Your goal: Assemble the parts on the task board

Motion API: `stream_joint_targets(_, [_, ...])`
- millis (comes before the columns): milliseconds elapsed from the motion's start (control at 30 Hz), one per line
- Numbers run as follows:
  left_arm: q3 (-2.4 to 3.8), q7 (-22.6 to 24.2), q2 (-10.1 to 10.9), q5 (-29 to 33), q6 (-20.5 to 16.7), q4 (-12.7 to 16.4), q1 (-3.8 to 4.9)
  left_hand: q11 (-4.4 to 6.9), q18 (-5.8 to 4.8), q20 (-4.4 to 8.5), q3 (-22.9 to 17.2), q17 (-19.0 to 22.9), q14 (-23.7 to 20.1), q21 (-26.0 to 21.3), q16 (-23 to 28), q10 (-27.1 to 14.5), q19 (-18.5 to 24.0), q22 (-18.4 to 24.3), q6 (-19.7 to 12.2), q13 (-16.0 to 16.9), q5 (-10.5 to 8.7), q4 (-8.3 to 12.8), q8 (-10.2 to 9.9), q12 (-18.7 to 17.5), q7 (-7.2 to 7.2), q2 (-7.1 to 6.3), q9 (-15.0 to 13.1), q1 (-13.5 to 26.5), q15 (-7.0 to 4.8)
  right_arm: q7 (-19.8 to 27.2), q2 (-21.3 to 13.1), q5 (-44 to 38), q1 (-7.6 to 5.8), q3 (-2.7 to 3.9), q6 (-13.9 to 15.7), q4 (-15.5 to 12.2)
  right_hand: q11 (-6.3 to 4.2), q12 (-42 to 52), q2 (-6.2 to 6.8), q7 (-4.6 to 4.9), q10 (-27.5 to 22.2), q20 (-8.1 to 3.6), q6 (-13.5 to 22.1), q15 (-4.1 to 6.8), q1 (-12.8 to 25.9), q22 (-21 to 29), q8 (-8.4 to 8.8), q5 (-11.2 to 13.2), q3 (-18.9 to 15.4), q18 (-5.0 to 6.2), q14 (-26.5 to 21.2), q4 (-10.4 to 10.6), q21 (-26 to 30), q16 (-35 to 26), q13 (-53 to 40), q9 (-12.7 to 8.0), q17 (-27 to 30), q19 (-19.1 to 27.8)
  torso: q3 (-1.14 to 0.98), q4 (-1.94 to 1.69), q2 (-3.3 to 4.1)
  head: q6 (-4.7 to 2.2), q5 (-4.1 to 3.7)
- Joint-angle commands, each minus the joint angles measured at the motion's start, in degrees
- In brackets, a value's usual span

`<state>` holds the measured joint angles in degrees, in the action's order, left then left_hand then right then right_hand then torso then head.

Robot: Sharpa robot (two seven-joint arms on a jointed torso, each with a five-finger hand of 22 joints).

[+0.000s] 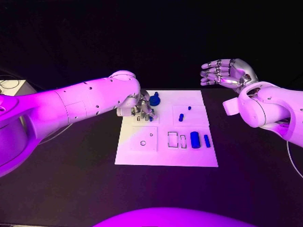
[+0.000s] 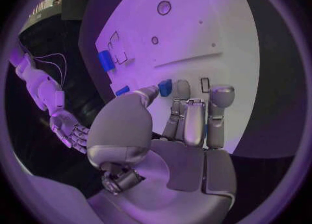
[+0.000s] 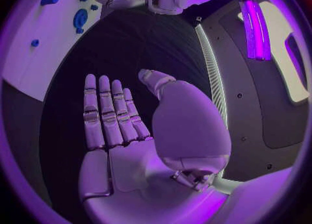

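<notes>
On the near half of the white board (image 1: 166,160), which lies mid-tabletop (image 1: 69,189), a large blue part (image 1: 194,140) and a thinner one (image 1: 207,141) lie side by side to the right of outlined slots. Farther back, a small blue part (image 1: 181,117) lies right of centre, and the left hand (image 1: 136,109) is lowered over the board's far-left area with fingers curled down; whether it grips anything I cannot tell, though a round blue part (image 1: 154,100) sits just beyond it. Beyond the board's far-right corner, the right hand (image 1: 225,73) hovers above the tabletop, fingers apart and holding nothing.
</notes>
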<state>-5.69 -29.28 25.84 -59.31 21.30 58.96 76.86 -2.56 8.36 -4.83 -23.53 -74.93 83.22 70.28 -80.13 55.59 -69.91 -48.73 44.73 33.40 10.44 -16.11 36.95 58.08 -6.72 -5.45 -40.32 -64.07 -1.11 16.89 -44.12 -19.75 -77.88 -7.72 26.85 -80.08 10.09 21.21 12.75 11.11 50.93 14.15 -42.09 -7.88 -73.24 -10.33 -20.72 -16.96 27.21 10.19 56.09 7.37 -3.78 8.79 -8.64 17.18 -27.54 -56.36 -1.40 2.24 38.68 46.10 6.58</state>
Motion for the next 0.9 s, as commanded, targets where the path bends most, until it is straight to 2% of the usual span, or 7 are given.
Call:
stream_joint_targets(33, [-0.01,0.41,-0.29,0.98,0.22,-0.16,-0.16,0.06,-0.77,-0.17,-0.62,-0.98,-0.27,0.01,-0.22,-0.53,0.36,-0.08,-0.30,-0.08,0.11,0.03,0.21,0.21,0.10,0.22,-0.16,-0.99,0.03,-0.05,0.07,0.16,-0.04,0.02,-0.66,0.05,0.47,-0.33,-0.34,2.83,0.04,0.14,-0.10,-0.18,-0.09,0.12,0.35,-0.20,-0.36,0.37,-0.01,-0.10,0.13,-0.26,0.11,-0.08,0.11,0.44,-0.01,-0.03,0.03,0.07,0.06])
stream_joint_targets(233, [-0.02,0.68,-0.40,1.43,-0.50,-0.22,-0.28,0.31,-0.82,-0.03,-3.36,-1.24,-0.12,0.32,-0.47,-0.54,0.20,-0.54,-0.40,-0.28,-0.02,1.00,0.23,0.22,0.35,1.53,-0.78,-4.14,-0.18,-0.21,0.11,0.15,-0.04,0.01,-0.81,0.10,0.47,-0.33,-0.34,2.83,0.04,0.14,-0.10,-0.18,-0.09,0.12,0.35,-0.20,-0.36,0.37,-0.01,-0.10,0.13,-0.26,0.11,-0.08,0.11,0.44,-0.01,0.01,0.00,0.23,0.04])
stream_joint_targets(433, [-0.02,1.02,-0.23,2.13,-0.88,-0.12,-0.31,0.50,-0.89,0.08,-6.44,-1.42,0.00,0.61,-0.65,-0.44,0.07,-0.99,-0.36,-0.54,-0.16,2.27,0.48,0.14,0.56,1.90,-1.49,-6.06,-0.33,-0.42,0.13,0.14,-0.04,-0.01,-1.06,0.17,0.49,-0.36,-0.35,2.84,0.06,0.17,-0.14,-0.21,-0.08,0.27,0.37,-0.21,-0.38,0.36,-0.03,-0.10,0.14,-0.37,0.24,-0.09,0.24,0.50,-0.04,-0.01,0.01,0.37,0.01])
stream_joint_targets(467, [-0.02,1.13,-0.09,2.49,-1.18,0.01,-0.31,0.67,-0.91,0.22,-9.34,-1.48,0.06,0.79,-0.72,-0.40,-0.01,-1.26,-0.45,-0.78,-0.14,3.63,0.86,-0.04,0.66,1.89,-2.20,-7.14,-0.49,-0.49,0.15,0.14,-0.04,-0.02,-1.15,0.20,0.49,-0.36,-0.35,2.84,0.06,0.17,-0.14,-0.21,-0.08,0.27,0.37,-0.21,-0.38,0.36,-0.03,-0.10,0.14,-0.37,0.24,-0.09,0.24,0.50,-0.02,-0.04,0.02,0.40,-0.02])
stream_joint_targets(533, [-0.02,1.24,0.13,2.99,-1.61,0.23,-0.31,0.78,-0.98,0.34,-13.22,-1.72,0.22,1.13,-0.93,-0.19,-0.21,-1.78,-0.49,-1.04,-0.24,5.16,1.67,-0.20,0.72,1.41,-3.34,-7.35,-0.57,-0.58,0.18,0.14,-0.04,-0.04,-1.29,0.25,0.50,-0.38,-0.37,2.85,0.07,0.18,-0.16,-0.22,-0.07,0.35,0.37,-0.22,-0.39,0.36,-0.02,-0.09,0.14,-0.42,0.31,-0.09,0.31,0.52,-0.02,-0.03,0.01,0.45,0.01])
stream_joint_targets(633, [0.00,1.30,0.73,3.93,-2.60,0.82,-0.31,1.05,-1.21,0.52,-20.34,-2.48,0.69,2.00,-1.55,0.47,-0.75,-3.12,-0.68,-1.22,-0.26,8.16,4.15,0.08,1.10,0.06,-6.44,-5.71,-0.85,-0.77,0.23,0.13,-0.03,-0.07,-1.57,0.36,0.51,-0.38,-0.37,2.85,0.07,0.19,-0.18,-0.22,-0.06,0.38,0.37,-0.23,-0.40,0.36,-0.02,-0.09,0.14,-0.44,0.34,-0.09,0.34,0.53,-0.06,-0.04,-0.01,0.49,0.03])
stream_joint_targets(900, [0.30,0.94,2.90,5.28,-5.98,3.05,-0.28,1.57,-1.56,0.90,-27.44,-5.07,2.19,3.53,-3.60,1.47,-1.83,-5.48,-0.38,-0.87,0.12,12.10,6.24,1.61,1.60,-1.79,-9.35,-1.49,-1.30,-1.18,0.21,0.13,-0.03,-0.17,-2.20,0.55,0.54,-0.46,-0.37,2.87,0.05,0.24,-0.20,-0.28,0.05,0.66,0.40,-0.20,-0.49,0.36,-0.06,-0.03,0.15,-0.63,0.58,-0.12,0.57,0.63,-0.09,-0.18,0.00,0.62,0.02])
